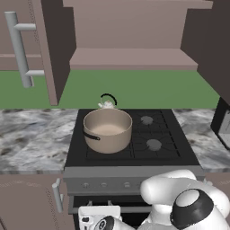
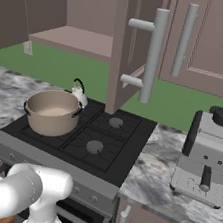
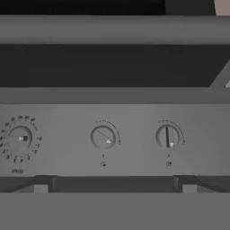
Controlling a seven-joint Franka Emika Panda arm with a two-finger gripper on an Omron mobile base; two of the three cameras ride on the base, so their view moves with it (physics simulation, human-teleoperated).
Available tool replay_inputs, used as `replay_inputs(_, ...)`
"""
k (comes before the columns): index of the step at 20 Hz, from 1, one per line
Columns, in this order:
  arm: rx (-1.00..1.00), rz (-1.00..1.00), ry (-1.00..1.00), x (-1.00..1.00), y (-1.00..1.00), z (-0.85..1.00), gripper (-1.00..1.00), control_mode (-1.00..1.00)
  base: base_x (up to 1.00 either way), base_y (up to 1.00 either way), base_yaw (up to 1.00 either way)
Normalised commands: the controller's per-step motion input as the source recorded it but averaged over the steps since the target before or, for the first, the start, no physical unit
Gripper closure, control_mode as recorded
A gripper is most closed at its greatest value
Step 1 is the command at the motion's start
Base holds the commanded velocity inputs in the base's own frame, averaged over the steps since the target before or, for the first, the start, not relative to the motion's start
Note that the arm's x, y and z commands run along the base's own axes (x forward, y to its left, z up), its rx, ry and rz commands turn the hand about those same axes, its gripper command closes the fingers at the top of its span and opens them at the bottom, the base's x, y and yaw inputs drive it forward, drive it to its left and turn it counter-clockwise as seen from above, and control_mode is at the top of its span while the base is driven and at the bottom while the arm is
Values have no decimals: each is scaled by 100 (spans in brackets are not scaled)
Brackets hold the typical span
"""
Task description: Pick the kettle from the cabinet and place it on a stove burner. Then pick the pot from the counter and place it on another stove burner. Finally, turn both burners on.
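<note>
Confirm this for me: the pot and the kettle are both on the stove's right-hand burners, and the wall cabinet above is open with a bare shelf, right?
Not quite. The pot sits on the front-left burner and the kettle behind it, rear left, as the left base view shows. The stove has its right-hand burners bare. The cabinet is open, its shelf bare.

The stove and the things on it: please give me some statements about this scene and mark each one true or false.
1. The pot stands on the front-left burner of the stove. True.
2. The kettle is on the cabinet shelf. False: it sits on the stove behind the pot, and the shelf is bare.
3. The pot has a lid on it. False: it is lidless, and its pale inside shows.
4. The gripper faces the knobs on the stove front, with its fingertips apart. True.
5. A coffee machine stands on the counter, left of the stove. False: it stands to the right.
</note>
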Motion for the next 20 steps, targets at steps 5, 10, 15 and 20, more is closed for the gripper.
replay_inputs(5, 0, -2, 1, 0, 11, 5, -100, -100, 0, 0, 0)
replay_inputs(10, -1, -2, 6, 6, 11, 1, -100, -100, 0, 0, 0)
replay_inputs(15, -1, -2, 6, 14, 3, 6, -100, -100, 0, 0, 0)
replay_inputs(20, 0, -2, 3, 18, 5, 7, -100, -100, 0, 0, 0)
